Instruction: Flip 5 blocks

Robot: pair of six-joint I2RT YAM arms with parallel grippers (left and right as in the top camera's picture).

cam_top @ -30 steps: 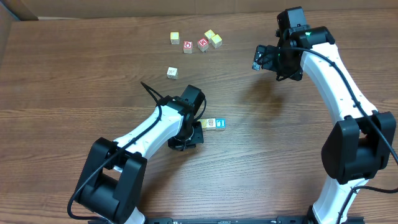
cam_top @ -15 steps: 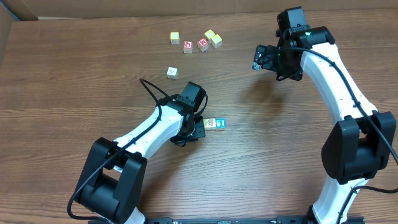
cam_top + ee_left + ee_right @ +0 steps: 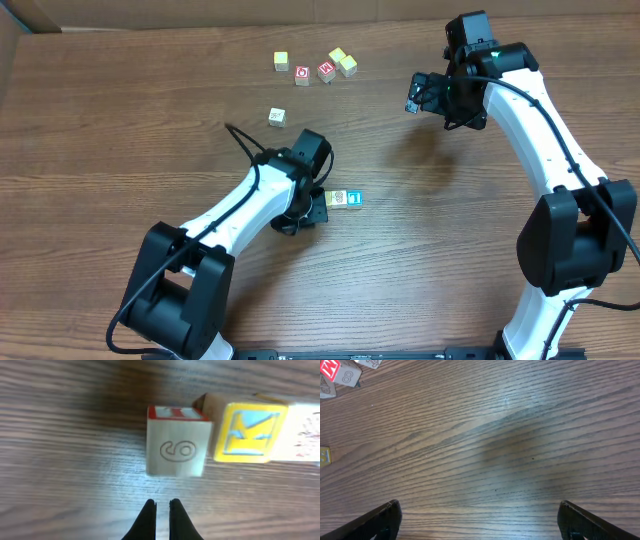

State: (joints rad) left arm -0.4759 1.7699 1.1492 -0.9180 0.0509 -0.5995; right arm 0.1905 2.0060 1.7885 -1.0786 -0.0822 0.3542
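Blocks (image 3: pixel 277 117) lie loose on the table (image 3: pixel 120 150); left tool (image 3: pixel 162 505) pinched together, right tool (image 3: pixel 479 509) spread apart.

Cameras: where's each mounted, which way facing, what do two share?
Overhead: fixed above the table, looking down; left arm, right arm and scattered blocks show.
Left wrist: on the left arm, looking down past the shut left gripper at a cream block beside a yellow-and-blue block.
Right wrist: faces bare wood between the fingers of the open right gripper; corner blocks top left.
Shared: overhead and left wrist both show the yellow-and-blue block.
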